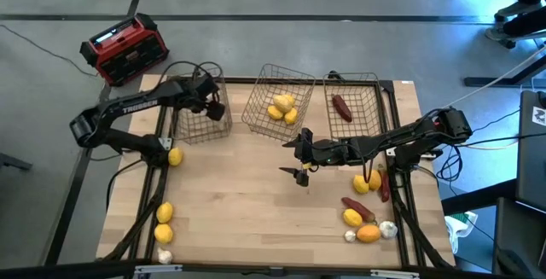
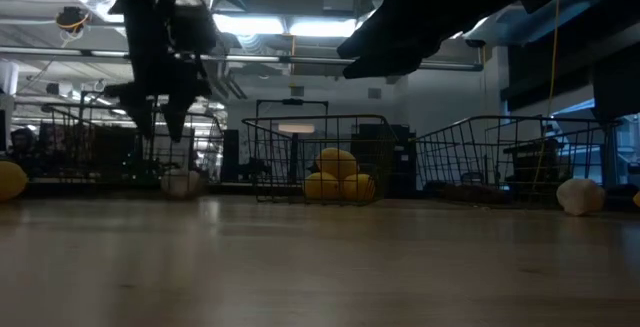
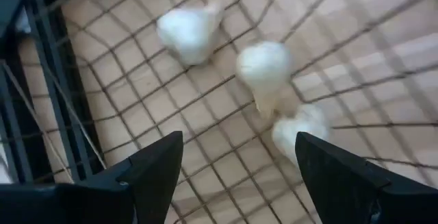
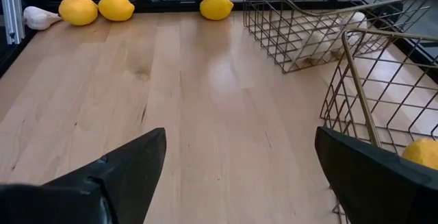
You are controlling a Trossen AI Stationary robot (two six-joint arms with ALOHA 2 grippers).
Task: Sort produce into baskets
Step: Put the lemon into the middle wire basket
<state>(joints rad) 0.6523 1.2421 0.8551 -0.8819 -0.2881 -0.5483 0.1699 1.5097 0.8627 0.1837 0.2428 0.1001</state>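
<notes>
**Sorting underway: left hand spread over bulb basket, right hand spread near mid basket**

Landmark = middle basket (image 1: 280,104), tilted, w/ 3 lemons (image 1: 282,108) inside.

Nearest the front table (image 1: 247,194) edge, well in front of the mid basket & to its left: a white bulb (image 1: 164,257), then 2 loose lemons (image 1: 164,223) just behind it. Front & to the right of the mid basket: a cluster w/ a lemon (image 1: 352,217), an orange piece (image 1: 368,233), 2 small white bulbs (image 1: 388,228) and a dark red piece (image 1: 357,207) at its back.

Closer in, right of the mid basket: another lemon (image 1: 367,179) and a dark red piece (image 1: 384,185), partly under the right arm. Right hand (image 1: 303,156) sits just in front of the mid basket, above bare table, fingers spread wide, holding nothing.

One lemon (image 1: 175,156) lies to the left-front of the mid basket, by the left arm's base.

Level w/ the mid basket: left basket (image 1: 202,113) on its left, right basket (image 1: 356,104) on its right w/ one dark red piece (image 1: 341,107). Left hand (image 1: 212,104) hangs over the left basket, fingers spread, empty; wrist view shows 3 white bulbs (image 3: 263,66) on the mesh floor below it.

Beyond the left basket, off the table on the floor: red-and-black box (image 1: 124,49).
</notes>
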